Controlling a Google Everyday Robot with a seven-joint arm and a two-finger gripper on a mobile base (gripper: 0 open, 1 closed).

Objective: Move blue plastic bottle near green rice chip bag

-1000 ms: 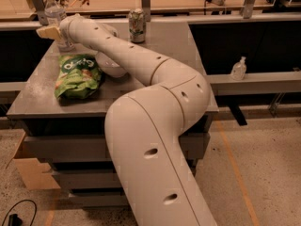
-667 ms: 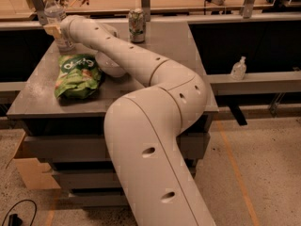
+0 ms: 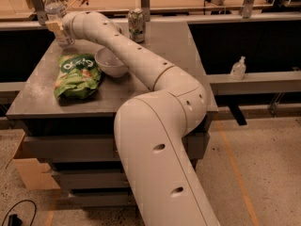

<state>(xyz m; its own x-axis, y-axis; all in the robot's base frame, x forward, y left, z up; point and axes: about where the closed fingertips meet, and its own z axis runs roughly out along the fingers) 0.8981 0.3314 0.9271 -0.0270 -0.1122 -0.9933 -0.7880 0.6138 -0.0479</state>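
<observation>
Glossy green bag (image 3: 76, 76), matt table (image 3: 164, 44), clear plastic bottle (image 3: 53, 4) at the gripper (image 3: 56, 28)

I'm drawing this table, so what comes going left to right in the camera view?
First the tall clear plastic water bottle with a white cap, the gripper right at it → bright green glossy chip bag → white round bowl → green-and-white drink can → small clear pump bottle, far right.

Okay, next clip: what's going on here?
The robot's single arm stretches across the grey table to its far left corner, with the gripper right at the water bottle standing there. Whether it has hold of the bottle is not clear. The green chip bag lies flat nearer the front, beside a white bowl; the bottle is not yet next to it.
</observation>
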